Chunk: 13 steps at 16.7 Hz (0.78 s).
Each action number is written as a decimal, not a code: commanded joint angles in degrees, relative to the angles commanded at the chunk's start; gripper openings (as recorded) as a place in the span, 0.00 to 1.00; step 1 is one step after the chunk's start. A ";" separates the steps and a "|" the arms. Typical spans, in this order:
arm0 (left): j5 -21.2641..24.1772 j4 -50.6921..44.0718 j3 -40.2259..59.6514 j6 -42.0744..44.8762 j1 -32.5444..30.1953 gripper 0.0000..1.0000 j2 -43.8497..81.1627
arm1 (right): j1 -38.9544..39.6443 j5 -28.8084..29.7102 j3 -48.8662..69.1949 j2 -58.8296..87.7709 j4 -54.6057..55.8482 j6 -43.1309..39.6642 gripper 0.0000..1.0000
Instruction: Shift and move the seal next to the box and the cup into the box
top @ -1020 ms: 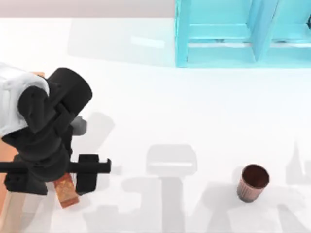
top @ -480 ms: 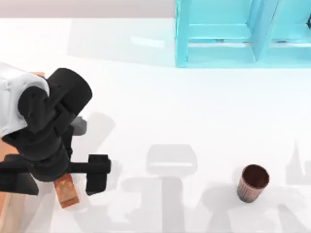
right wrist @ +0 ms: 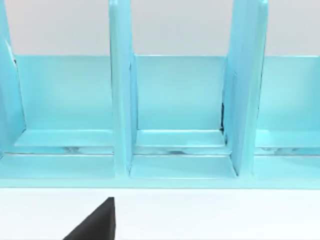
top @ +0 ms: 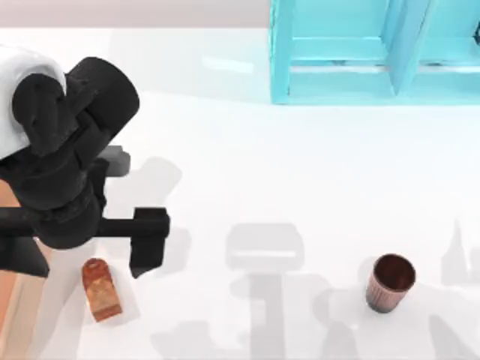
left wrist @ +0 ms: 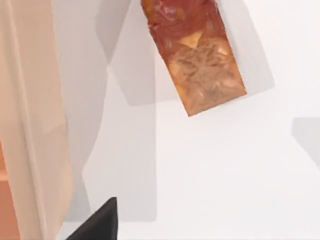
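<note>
At the tabletop's front-left corner: the seal lies flat on the white surface, just beside the box, whose pale rim and orange-tan floor show along the left edge.
Seal's pose: on its side, long axis running roughly front to back with a slight tilt; in the left wrist view the seal is clear of the box's rim, with a strip of bare tabletop between them.
Left gripper: the left gripper hangs above the tabletop just behind the seal, its fingers spread wide across the left-right line and holding nothing; one dark fingertip sits to the right of the seal and apart from it.
Why it sits so: the seal lying loose beside the box, with the open claw raised off it, suggests the "next to the box" half of the task is met and the arm is free for something else.
Cup: the cup stands upright near the front-right of the tabletop, well apart from the box and from both the seal and the left arm; nothing touches it.
Task standing: the cup is not yet in the box, so that half looks undone.
Right arm: parked facing the turquoise shelf unit at the back edge; whether its claw is open or closed cannot be told from the one dark finger corner in the right wrist view.
Likely next need: a long carry of the cup across the front of the tabletop to the left edge.
</note>
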 joint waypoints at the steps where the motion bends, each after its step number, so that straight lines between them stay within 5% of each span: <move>1: -0.01 -2.83 2.15 -0.04 -0.02 1.00 -0.34 | 0.00 0.00 0.00 0.00 0.00 0.00 1.00; 5: -0.02 -10.77 9.13 -0.03 -0.03 1.00 -1.80 | 0.00 0.00 0.00 0.00 0.00 0.00 1.00; 13: -0.23 -11.70 11.34 -0.86 -0.93 1.00 -0.26 | 0.00 0.00 0.00 0.00 0.00 0.00 1.00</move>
